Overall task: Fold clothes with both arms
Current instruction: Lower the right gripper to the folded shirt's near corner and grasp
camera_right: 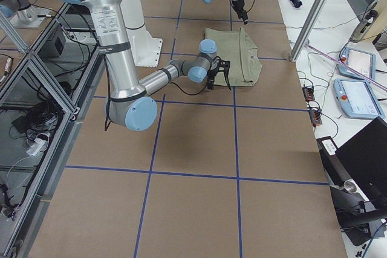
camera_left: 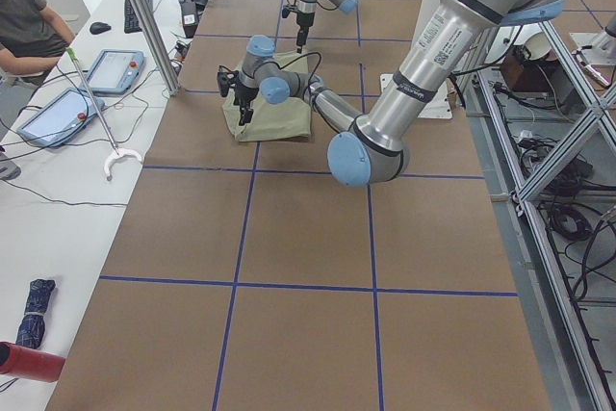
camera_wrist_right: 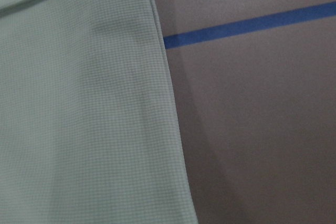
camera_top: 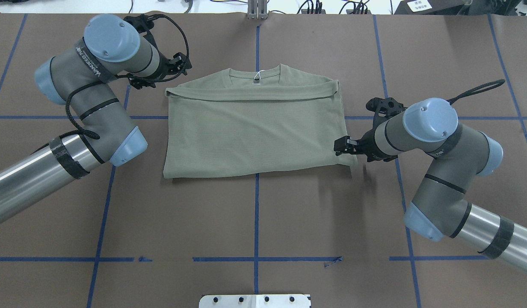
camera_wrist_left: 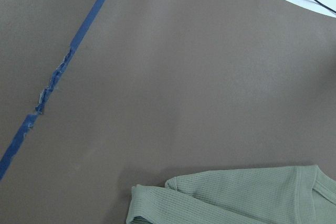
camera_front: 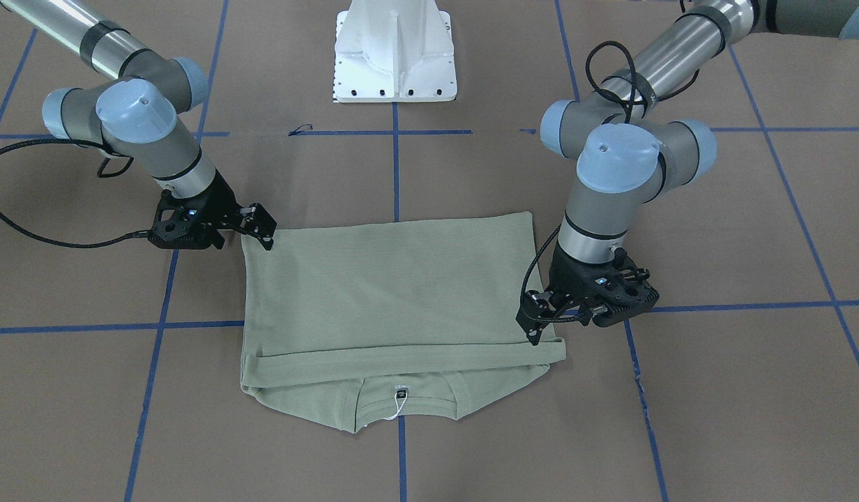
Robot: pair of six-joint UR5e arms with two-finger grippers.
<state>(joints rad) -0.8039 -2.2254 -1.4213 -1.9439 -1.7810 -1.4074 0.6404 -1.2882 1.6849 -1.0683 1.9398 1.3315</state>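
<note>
You have the pale sage-green knit shirt lying flat in the upper middle of the overhead view, on the brown paper-covered table. It is folded into a wide rectangle. A folded-over edge runs across it just below the round ribbed neck, which points to the top of that frame.

The front-facing view turns this round. There the neck lies at the bottom of the frame, and you can see the small white hang tag on its string more plainly.

The black left gripper sits in the upper left of the overhead view, just beside the shirt's neck-end corner. Its wrist camera shows you that corner at the bottom edge, brown table, and a strip of blue tape with a frayed patch.

The black right gripper is at the shirt's right edge, near the lower corner in the overhead view. Its wrist camera shows the cloth filling the left half, with the edge running downward.

Both pincers are parted, and the right one does not have hold of the cloth.

The side views each show one arm large and close, the other small and far off.
</note>
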